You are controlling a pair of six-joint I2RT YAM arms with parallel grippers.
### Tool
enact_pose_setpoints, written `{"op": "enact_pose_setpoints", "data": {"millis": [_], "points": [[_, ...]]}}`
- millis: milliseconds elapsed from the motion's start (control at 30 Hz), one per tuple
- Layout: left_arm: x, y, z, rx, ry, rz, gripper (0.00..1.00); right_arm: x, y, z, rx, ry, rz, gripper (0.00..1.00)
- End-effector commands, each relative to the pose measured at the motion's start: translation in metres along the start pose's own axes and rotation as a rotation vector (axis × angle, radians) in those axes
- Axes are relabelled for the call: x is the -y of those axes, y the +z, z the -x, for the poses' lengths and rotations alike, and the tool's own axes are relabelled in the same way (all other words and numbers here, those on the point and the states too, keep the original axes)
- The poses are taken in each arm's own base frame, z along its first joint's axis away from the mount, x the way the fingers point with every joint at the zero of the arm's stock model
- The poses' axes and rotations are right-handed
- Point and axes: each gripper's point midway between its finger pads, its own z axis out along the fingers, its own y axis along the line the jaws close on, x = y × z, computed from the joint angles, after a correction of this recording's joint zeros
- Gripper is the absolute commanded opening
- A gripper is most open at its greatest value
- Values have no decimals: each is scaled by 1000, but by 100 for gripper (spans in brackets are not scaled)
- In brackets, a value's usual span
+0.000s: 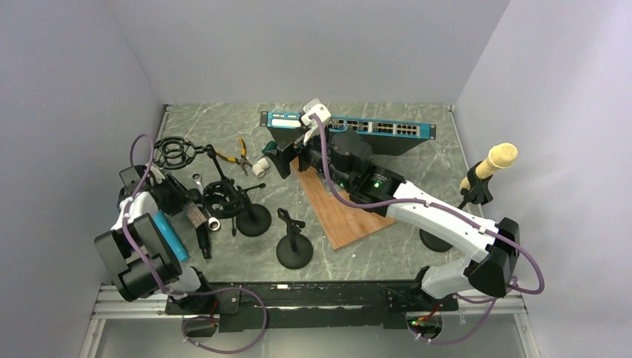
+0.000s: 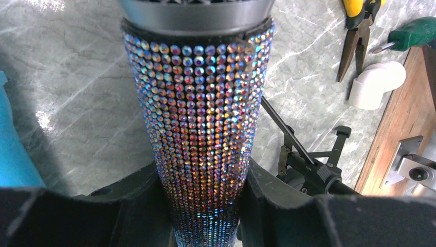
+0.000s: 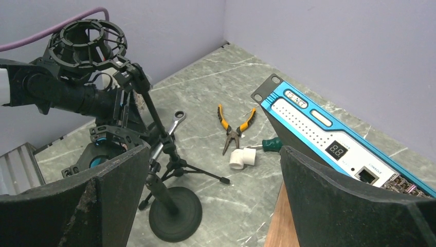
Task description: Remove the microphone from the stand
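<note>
The microphone [image 2: 198, 128] has a tapered body covered in rhinestones and a grey ring at its head. My left gripper [image 2: 205, 206] is shut on its lower body, one finger pressing each side. From above, the microphone [image 1: 200, 216] and left gripper [image 1: 203, 224] sit at the table's left, just beside the black shock-mount stand [image 1: 223, 198] with its round base [image 1: 253, 221]. No mount ring shows around the microphone in the left wrist view. My right gripper [image 3: 205, 195] stands open and holds nothing, hovering near the table's middle [image 1: 272, 160].
A second shock mount on a tripod [image 1: 175, 151], a clip stand [image 1: 294, 250], pliers [image 1: 240, 154], a wrench [image 1: 197, 181], a white pipe elbow [image 1: 261, 167], a wooden board [image 1: 343, 212] and a blue network switch [image 1: 350, 127] lie around. A gold microphone [image 1: 498, 158] stands in a stand at far right.
</note>
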Motion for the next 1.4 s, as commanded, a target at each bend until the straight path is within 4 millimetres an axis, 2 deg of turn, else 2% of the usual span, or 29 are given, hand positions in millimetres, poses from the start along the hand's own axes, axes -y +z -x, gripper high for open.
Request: {"op": "enact_pose_setpoints", "data": {"millis": [0, 33, 133, 167, 367, 633, 900, 1100, 1267, 1367], "points": [[-3, 0, 6, -10, -12, 34, 37, 1, -4, 20, 68, 27, 0, 100], [-4, -1, 7, -8, -13, 40, 40, 1, -4, 19, 67, 27, -2, 100], [-6, -2, 7, 0, -18, 57, 62, 2, -6, 19, 67, 24, -6, 100], [-7, -3, 7, 2, -17, 61, 67, 2, -5, 19, 66, 23, -6, 100], [-13, -10, 12, 30, -9, 111, 78, 1, -3, 15, 56, 25, -2, 100], [-13, -19, 18, 72, -2, 139, 82, 1, -1, 11, 44, 21, -3, 100], [-9, -42, 22, 156, -28, 164, 91, -4, 8, 7, 28, 31, 19, 100], [9, -55, 15, 203, -59, 84, 89, -17, 17, 4, 22, 77, 77, 100], [35, -58, 1, 217, -105, -78, 83, -28, 28, -4, -11, 128, 118, 100], [49, -60, -6, 222, -119, -168, 83, -44, 36, -11, -43, 171, 180, 100]]}}
